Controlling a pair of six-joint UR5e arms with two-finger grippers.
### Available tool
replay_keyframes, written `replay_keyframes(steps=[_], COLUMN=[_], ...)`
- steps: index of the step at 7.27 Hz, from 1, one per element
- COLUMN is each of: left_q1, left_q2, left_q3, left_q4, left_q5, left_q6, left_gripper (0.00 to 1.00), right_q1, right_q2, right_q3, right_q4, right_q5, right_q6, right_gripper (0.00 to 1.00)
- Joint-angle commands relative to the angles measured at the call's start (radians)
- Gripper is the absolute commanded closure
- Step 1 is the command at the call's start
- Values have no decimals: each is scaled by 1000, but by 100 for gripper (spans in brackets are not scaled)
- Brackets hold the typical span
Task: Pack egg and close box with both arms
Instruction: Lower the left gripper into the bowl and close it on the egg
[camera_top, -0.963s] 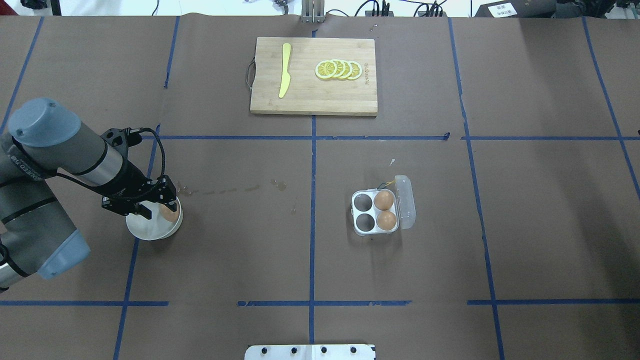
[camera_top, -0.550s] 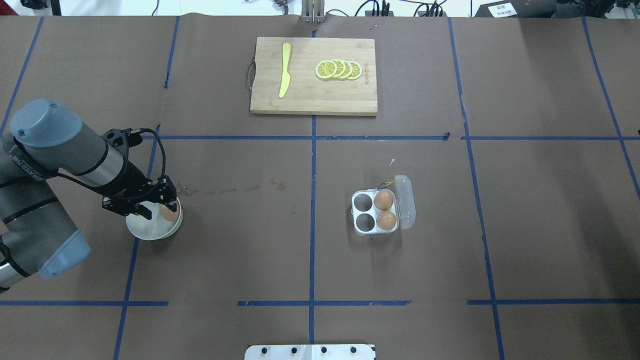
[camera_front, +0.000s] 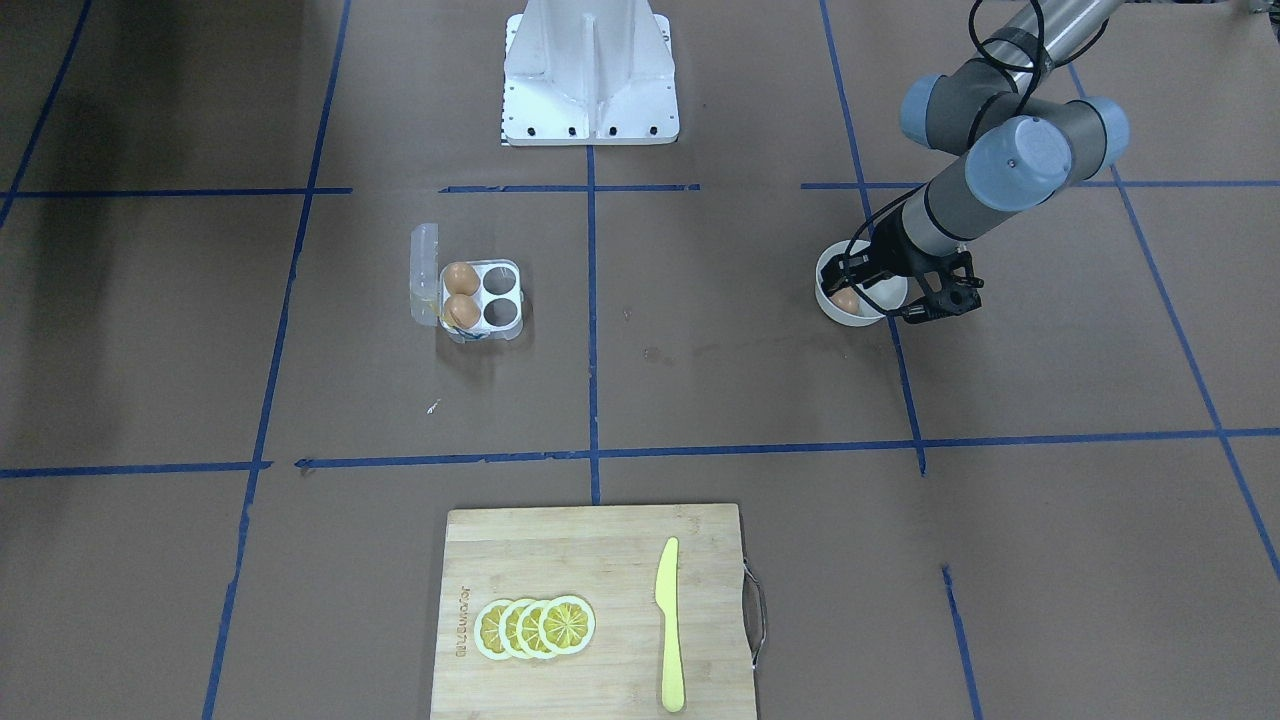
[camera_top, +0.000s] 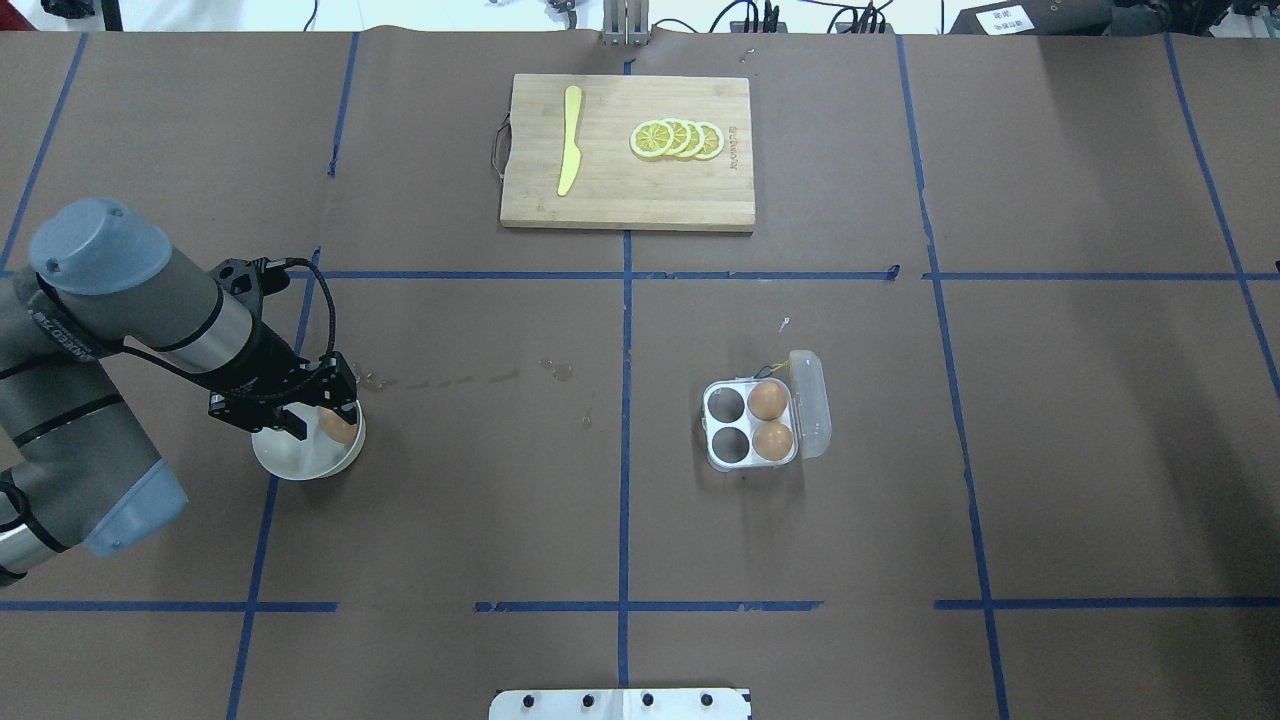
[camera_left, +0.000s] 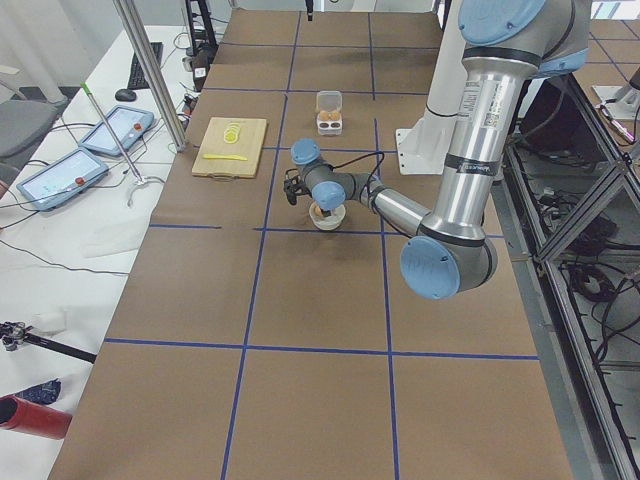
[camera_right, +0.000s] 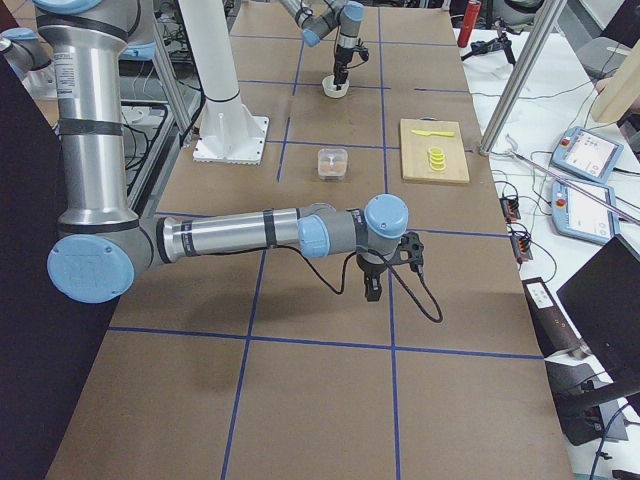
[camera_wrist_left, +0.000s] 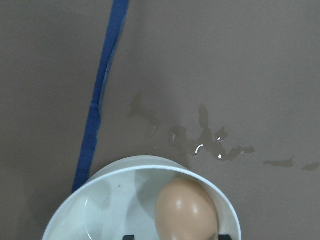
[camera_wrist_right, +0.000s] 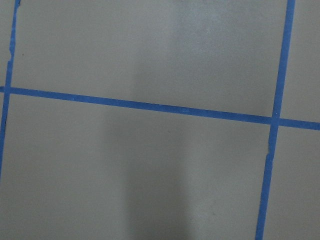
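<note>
The egg (camera_top: 340, 427) is tan-brown and lies in a round white bowl (camera_top: 290, 460) at the table's left. My left gripper (camera_top: 322, 418) reaches down into the bowl. In the left wrist view the egg (camera_wrist_left: 186, 210) sits between the two black fingertips, which stand apart, so the gripper is open around it. The clear four-cell box (camera_top: 712, 440) stands right of centre with its lid (camera_top: 810, 400) open. It holds two other eggs (camera_top: 768, 400) in its right cells. My right gripper (camera_right: 370, 292) shows in the exterior right view, over bare table, and I cannot tell its state.
A wooden cutting board (camera_top: 625, 190) with lemon slices (camera_top: 677, 139) and a yellow knife (camera_top: 569, 140) lies at the far centre. The white robot base (camera_front: 590, 70) is at the near edge. Faint wet stains (camera_top: 450, 380) mark the paper right of the bowl.
My left arm has shifted slightly and the gripper has sunk a little around the egg in the bowl. The box and its eggs have not moved.
</note>
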Motion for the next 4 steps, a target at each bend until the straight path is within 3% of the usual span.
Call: replay_keyframes(steps=[1, 4], left_q1=[1, 1], left_q2=[-8, -25], left_q3=[7, 27], left_q4=[0, 0], left_q5=[0, 3], left_q6=[0, 2], left_gripper=[36, 36], right_q1=[-1, 1], right_q2=[-1, 0], right_q3=[0, -2], right_q4=[0, 0], right_q5=[0, -2], right_q6=[0, 0], right_gripper=[0, 0])
